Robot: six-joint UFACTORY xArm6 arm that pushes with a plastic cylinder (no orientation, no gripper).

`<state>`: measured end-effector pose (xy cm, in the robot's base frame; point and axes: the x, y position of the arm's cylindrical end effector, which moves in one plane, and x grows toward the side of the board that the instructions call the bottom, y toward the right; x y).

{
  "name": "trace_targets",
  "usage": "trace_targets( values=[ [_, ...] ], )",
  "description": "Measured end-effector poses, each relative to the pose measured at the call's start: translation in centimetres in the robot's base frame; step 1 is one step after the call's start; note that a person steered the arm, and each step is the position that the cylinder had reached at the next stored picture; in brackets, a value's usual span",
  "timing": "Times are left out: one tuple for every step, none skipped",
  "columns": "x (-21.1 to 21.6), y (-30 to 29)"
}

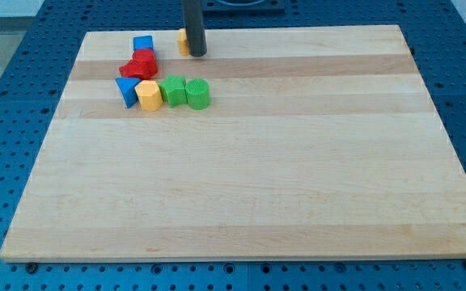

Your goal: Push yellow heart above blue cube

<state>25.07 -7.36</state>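
Observation:
The yellow heart (pixel 183 41) lies near the view's top edge of the board, mostly hidden behind my rod. My tip (pixel 197 54) rests on the board right against the heart's right side. The blue cube (pixel 142 44) sits to the heart's left, with a gap between them, at about the same height in the view.
Below the blue cube lies a cluster: a red block (pixel 140 65), a blue triangle (pixel 125 90), a yellow hexagon (pixel 149 94), a green block (pixel 173 90) and a green cylinder (pixel 198 94). The wooden board (pixel 241 178) lies on a blue pegboard.

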Motion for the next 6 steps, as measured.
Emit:
trace_targets(
  values=[
    [-0.4, 1.1],
    [-2.0, 0.3],
    [-3.0, -2.8],
    [-3.0, -4.5],
    [-3.0, -5.3],
    [-3.5, -5.4]
  ],
)
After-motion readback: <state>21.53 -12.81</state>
